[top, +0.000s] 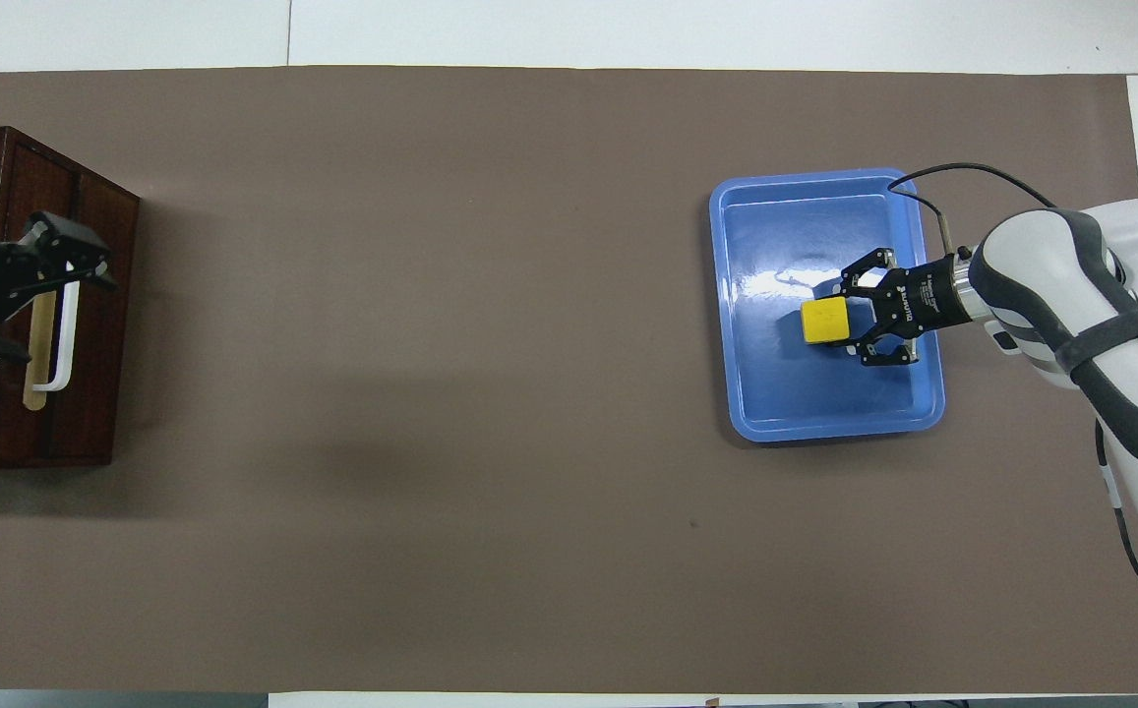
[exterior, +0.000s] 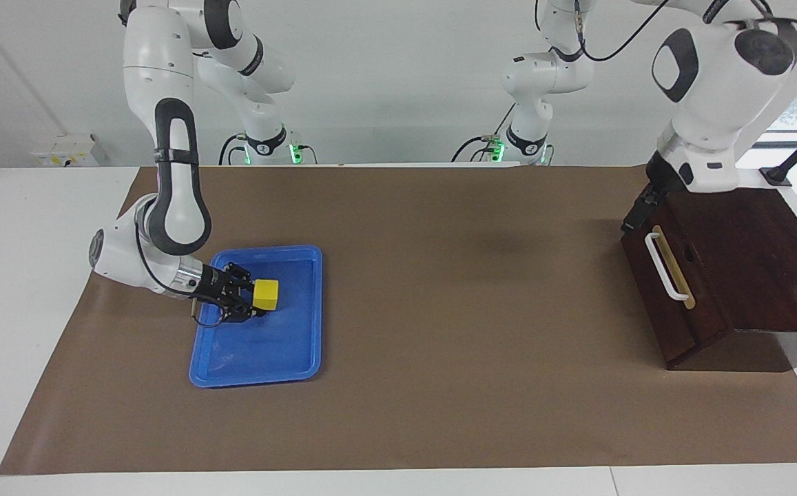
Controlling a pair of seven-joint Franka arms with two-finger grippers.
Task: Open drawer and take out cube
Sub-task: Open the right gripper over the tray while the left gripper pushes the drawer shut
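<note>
The small yellow cube [exterior: 266, 294] is held in my right gripper [exterior: 250, 301] just over the floor of the blue tray [exterior: 288, 358]. It also shows in the overhead view [top: 825, 321], with the gripper [top: 854, 320] shut on it. The dark brown drawer [exterior: 656, 289] at the left arm's end of the table is closed. Its white bar handle [exterior: 667, 267] is free and no pale interior shows. My left gripper [exterior: 636, 212] hangs raised over the drawer's end nearer the robots, clear of the handle. Its fingers [top: 72, 258] are spread apart and empty.
The brown mat [exterior: 439, 310] covers the table between the tray and the drawer cabinet [exterior: 763, 262]. White table margins run along the mat's edges. The right arm's cable [top: 962, 177] loops over the tray's rim.
</note>
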